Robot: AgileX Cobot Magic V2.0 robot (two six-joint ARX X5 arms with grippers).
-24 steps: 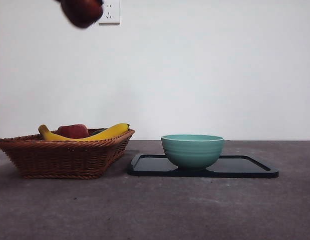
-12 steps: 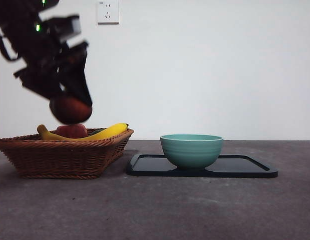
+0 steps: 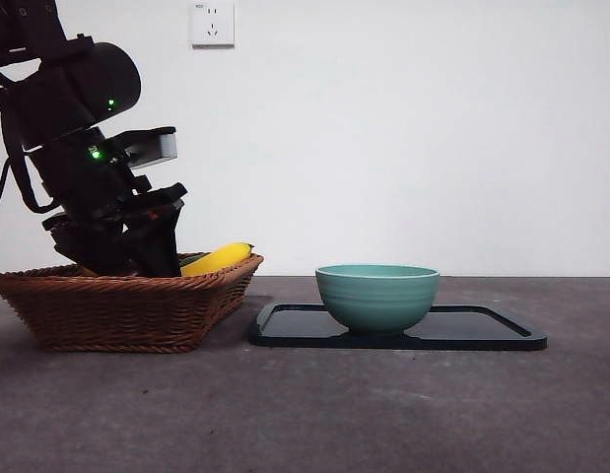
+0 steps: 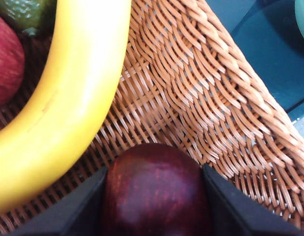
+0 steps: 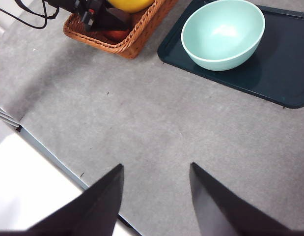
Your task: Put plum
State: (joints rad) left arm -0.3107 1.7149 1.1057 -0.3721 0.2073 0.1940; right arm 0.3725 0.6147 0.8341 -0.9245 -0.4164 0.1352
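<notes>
The plum (image 4: 154, 194), dark maroon and smooth, sits between the two black jaws of my left gripper (image 4: 155, 169), which is opening to let it go. It is low inside the wicker basket (image 4: 210, 103), next to a yellow banana (image 4: 68, 98). In the front view the left gripper (image 3: 137, 251) reaches down into the basket (image 3: 127, 310), and the plum is hidden behind the jaws and the rim. My right gripper (image 5: 156, 166) hangs open high over the bare table, holding nothing.
A red fruit (image 4: 7, 59) and a green one (image 4: 26, 12) also lie in the basket. To its right, a teal bowl (image 3: 377, 294) stands on a dark tray (image 3: 492, 330). The banana's tip (image 3: 221, 258) pokes over the basket rim.
The left arm has come down from the top of the front view, carrying the plum into the basket. The red fruit there is now hidden behind the arm.
</notes>
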